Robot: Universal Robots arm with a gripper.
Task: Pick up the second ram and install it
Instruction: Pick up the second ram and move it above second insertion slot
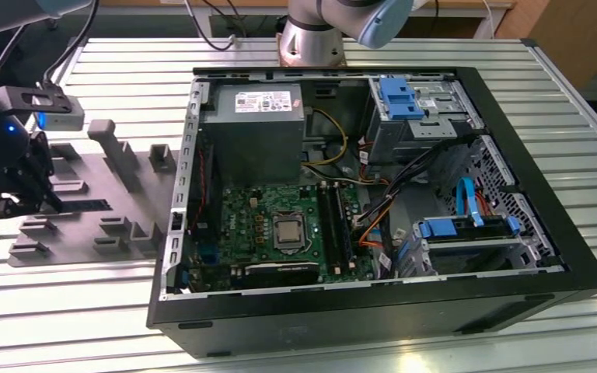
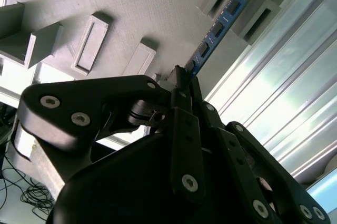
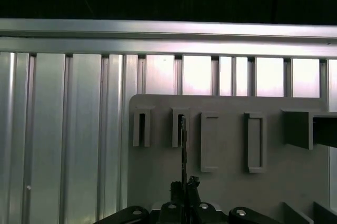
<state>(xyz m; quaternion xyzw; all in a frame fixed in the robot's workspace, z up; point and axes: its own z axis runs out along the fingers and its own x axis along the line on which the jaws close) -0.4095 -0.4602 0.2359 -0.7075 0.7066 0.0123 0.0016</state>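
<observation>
The second ram (image 2: 215, 30) is a thin blue board with black chips. It is held on edge above the grey holder plate (image 2: 131, 8), out of its slot. In the first wrist view the ram (image 3: 182, 145) shows edge-on as a dark line. My gripper (image 2: 181, 79) is shut on its near end, with a black finger on each side, which also shows in the first wrist view (image 3: 184, 186). In the exterior view the gripper (image 1: 41, 203) is low over the holder plate (image 1: 122, 202) at that view's left, and the ram (image 1: 89, 205) is a dark strip beside it.
The open black computer case (image 1: 382, 311) lies to the exterior view's right of the plate. Inside it are the green motherboard (image 1: 277, 225) with long black memory slots (image 1: 338, 225), a grey power supply (image 1: 257, 128), cables and blue drive brackets. Upright grey blocks (image 1: 112, 151) rise from the plate. The table is ribbed metal.
</observation>
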